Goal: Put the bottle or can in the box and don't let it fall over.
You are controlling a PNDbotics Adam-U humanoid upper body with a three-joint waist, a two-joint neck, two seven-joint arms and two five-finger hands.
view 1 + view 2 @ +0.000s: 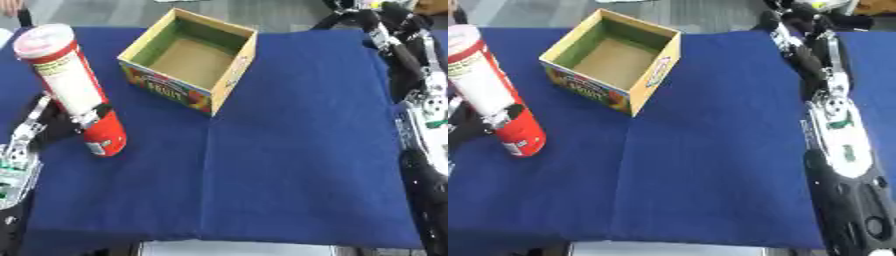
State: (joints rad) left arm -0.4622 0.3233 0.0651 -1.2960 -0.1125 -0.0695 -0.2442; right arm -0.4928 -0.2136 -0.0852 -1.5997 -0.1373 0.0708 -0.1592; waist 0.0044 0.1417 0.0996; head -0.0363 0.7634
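The box (191,59) carries the word "FRUIT" in pale letters on its colourful front wall, low near the front corner. The tall can (77,89) left of the box bears a label whose print is too blurred to read.

Even, fairly bright overhead light fell on the blue cloth (289,150), casting only soft shadows inside the box (188,60) and beside the canister (74,90), with no harsh glare, while both views looked slightly soft and blurred throughout.
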